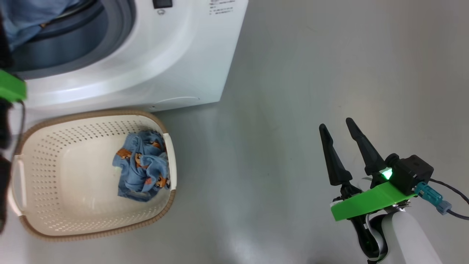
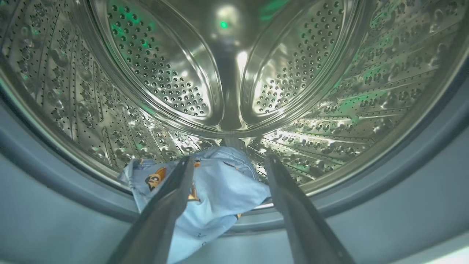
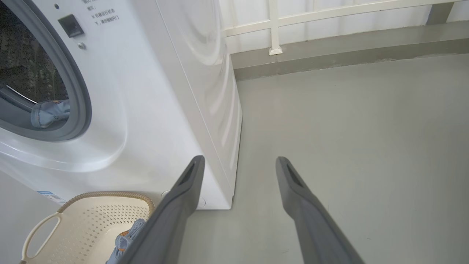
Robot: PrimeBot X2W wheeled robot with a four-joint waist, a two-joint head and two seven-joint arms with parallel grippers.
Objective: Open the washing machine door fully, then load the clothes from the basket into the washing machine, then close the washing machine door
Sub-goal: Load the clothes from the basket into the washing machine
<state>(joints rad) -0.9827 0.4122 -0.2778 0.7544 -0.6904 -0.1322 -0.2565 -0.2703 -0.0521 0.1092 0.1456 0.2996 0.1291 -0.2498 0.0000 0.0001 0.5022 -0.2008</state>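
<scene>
**laundrynoob:** Quick headcount, what's out there?

**drumwatcher:** One washer (image 1: 146, 73), one basket (image 1: 47, 176), and two bundles of clothes (image 1: 141, 167). The first bundle is crumpled in the basket, pushed up against the wall on the robot's right, next to one of the two handles. The other bundle (image 2: 220, 187) is draped over the bottom lip of the drum (image 2: 165, 73), half in the steel and half hanging over the grey seal (image 2: 366, 205). The basket sits on the floor (image 1: 311, 55) just in front of the washer. I can't tell if they touch.

**laundrynoob:** And the grippers?

**drumwatcher:** Two of them. The left gripper (image 2: 230, 159) points straight into the drum with its fingers spread wide. The cloth lies behind and between them, but they aren't pinching it. The right gripper (image 1: 335, 123) hangs over bare floor well to the right of the basket. Its fingers are apart too, with nothing between them, and there's a green light glowing at its wrist.

**laundrynoob:** Any writing? Brand?

**drumwatcher:** There are a few lines of dark print (image 3: 91, 14) on the white front, up beside the opening and above a small black square. It's too small and soft to read. There's also one blue-edged sticker (image 3: 51, 196) low on the front near the basket rim, and I can't read that either.
</scene>
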